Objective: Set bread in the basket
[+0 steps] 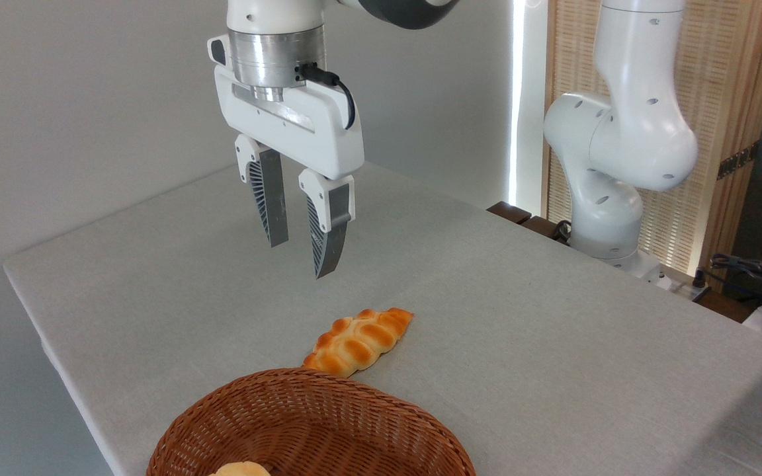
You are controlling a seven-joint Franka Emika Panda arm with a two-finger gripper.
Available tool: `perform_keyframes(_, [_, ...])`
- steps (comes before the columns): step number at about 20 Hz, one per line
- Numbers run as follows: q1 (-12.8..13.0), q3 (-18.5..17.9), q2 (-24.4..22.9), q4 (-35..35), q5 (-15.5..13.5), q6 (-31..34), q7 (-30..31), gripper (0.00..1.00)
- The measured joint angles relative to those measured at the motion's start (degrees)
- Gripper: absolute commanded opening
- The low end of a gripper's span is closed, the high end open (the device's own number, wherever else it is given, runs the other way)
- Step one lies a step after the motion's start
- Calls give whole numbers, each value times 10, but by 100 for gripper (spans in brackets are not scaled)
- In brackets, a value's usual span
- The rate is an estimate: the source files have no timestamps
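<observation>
Gripper (pixel 306 258) hangs empty with its fingers fully open, well above the table (pixel 553 317), up and left of the bread (pixel 360 340).

The bread lies flat just beyond the basket (pixel 328 396) rim, near end almost touching it. It looks light, glossy and perhaps slippery; a pinch across the narrow middle seems best. Open cloth surrounds it, and the table's edges are well away. A pale bun (pixel 239 469) already sits in the basket.
</observation>
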State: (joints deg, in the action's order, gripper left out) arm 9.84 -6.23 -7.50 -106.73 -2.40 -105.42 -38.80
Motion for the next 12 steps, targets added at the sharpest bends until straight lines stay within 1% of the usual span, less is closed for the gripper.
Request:
perform_keyframes(1, [15,-14,0,0,0,0,0,100])
perform_keyframes(3, [0,1,0,1,0,0,0,100])
perform_keyframes(4, [-14,13,0,1,0,0,0,100])
perform_keyframes(6, [-26,25,0,2,0,0,0,100])
perform_keyframes(12, [-29,30,0,2,0,0,0,100])
